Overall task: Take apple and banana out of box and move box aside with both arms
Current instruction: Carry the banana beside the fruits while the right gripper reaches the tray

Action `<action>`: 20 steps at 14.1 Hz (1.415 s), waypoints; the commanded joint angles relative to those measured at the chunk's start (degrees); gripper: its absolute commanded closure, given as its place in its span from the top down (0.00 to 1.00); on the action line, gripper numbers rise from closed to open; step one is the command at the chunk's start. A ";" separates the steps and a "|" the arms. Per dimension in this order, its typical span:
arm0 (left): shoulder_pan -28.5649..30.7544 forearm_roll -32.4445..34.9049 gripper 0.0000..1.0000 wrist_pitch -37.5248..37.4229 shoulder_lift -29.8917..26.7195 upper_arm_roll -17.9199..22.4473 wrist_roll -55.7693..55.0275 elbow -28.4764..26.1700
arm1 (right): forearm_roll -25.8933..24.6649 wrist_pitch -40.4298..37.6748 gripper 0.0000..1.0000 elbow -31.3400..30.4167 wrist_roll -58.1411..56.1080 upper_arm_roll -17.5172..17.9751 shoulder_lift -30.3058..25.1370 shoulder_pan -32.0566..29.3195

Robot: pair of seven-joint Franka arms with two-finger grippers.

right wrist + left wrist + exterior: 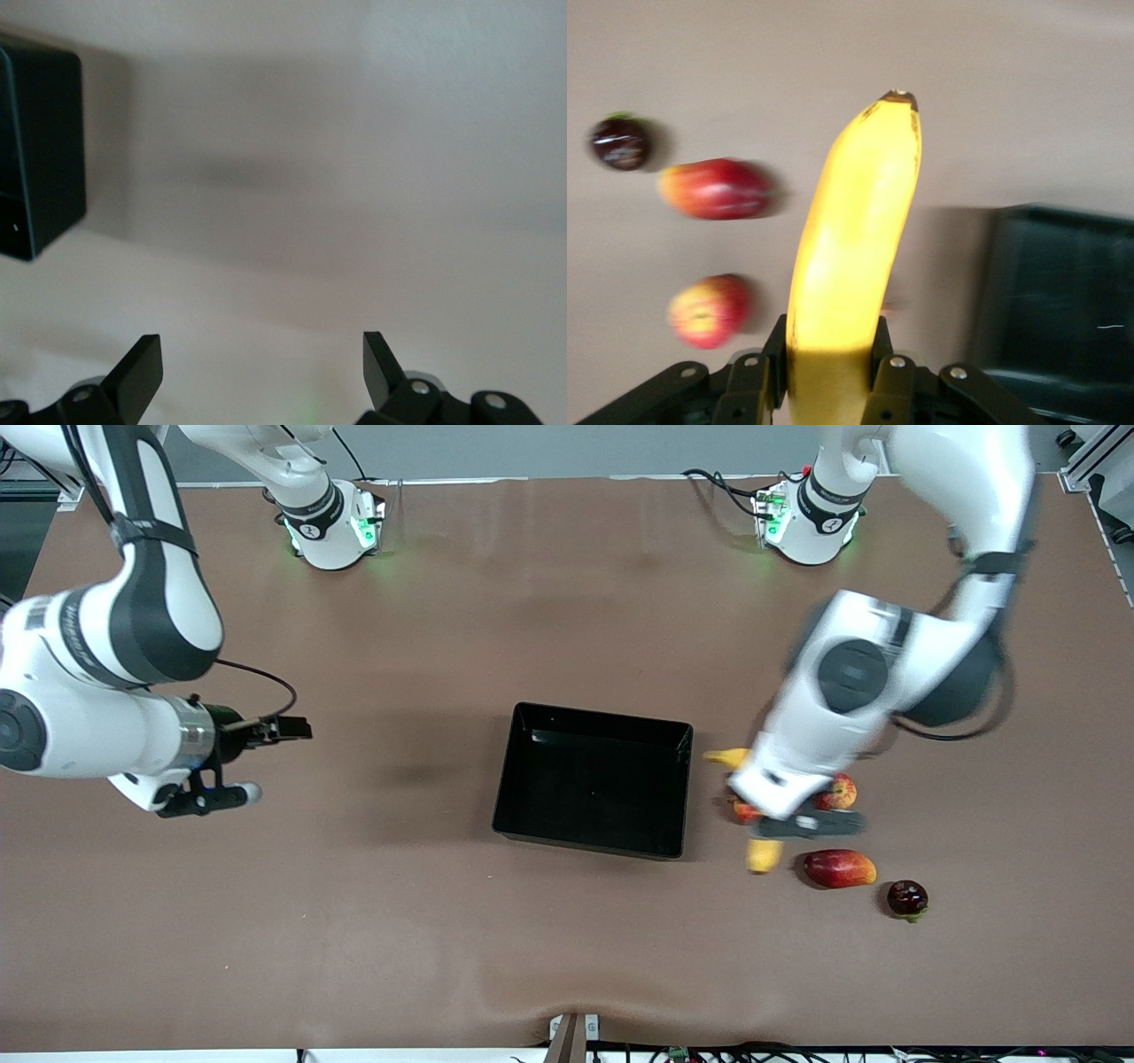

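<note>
From the front view, the black box (594, 779) sits in the middle of the brown desk (443, 921). The left arm reaches down just beside the box, toward the left arm's end of the desk. Its left claw (769, 822) is mostly hidden under the wrist. The yellow banana (764, 855) pokes out on both sides of the arm, one tip farther from the camera and one end nearer. The small apple (839, 792) peeks out right next to the wrist. A dark-red mango (839, 868) lies nearer the camera than the apple. A small round dark fruit (907, 898) lies beside the mango, closer to the left arm's end. The right arm moves over the bare desk at its own end, well apart from the box, with the right claw (266, 731) pointing toward the box.

In the left wrist view, the left claw (831, 376) is squeezed tight on the banana (855, 257). Its two fingers (888, 372) press on the banana's sides. The apple (709, 310), the mango (716, 188) and the dark fruit (620, 142) lie on the desk below. A corner of the box (1063, 301) shows too.

In the right wrist view, the right claw (263, 372) is spread wide and holds nothing. A corner of the box (40, 150) shows on the desk.
</note>
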 commanded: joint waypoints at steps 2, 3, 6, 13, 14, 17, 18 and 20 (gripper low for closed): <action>11.49 0.36 0.00 2.23 -3.57 -0.84 9.32 -10.12 | 0.79 4.76 1.00 1.83 8.01 -0.23 2.50 4.85; 13.96 0.53 0.00 4.33 -3.21 -0.84 11.96 -12.40 | 0.79 6.52 1.00 1.74 8.55 -0.23 2.95 5.90; 20.29 2.81 0.00 17.93 -1.99 -0.75 16.98 -21.45 | 0.79 11.00 1.00 1.74 13.02 -0.23 5.75 9.59; 27.52 9.85 0.00 27.45 6.80 -0.75 20.16 -23.93 | 0.62 24.10 1.00 2.10 27.96 -0.23 13.23 20.05; 27.52 10.20 0.22 28.33 7.24 -0.66 20.24 -23.94 | 0.53 25.68 1.00 2.10 29.11 -0.23 14.02 20.94; 27.44 11.08 1.00 27.73 4.37 -0.83 20.59 -24.02 | 0.10 31.56 1.00 1.92 32.71 -0.40 16.74 24.27; 27.44 11.08 1.00 27.64 2.35 -1.01 20.60 -23.94 | -0.43 33.50 1.00 1.83 34.38 -0.49 17.88 25.42; 27.35 10.99 1.00 25.02 -2.40 -2.49 20.51 -22.80 | -2.01 35.18 1.00 1.66 36.58 -0.58 19.12 26.22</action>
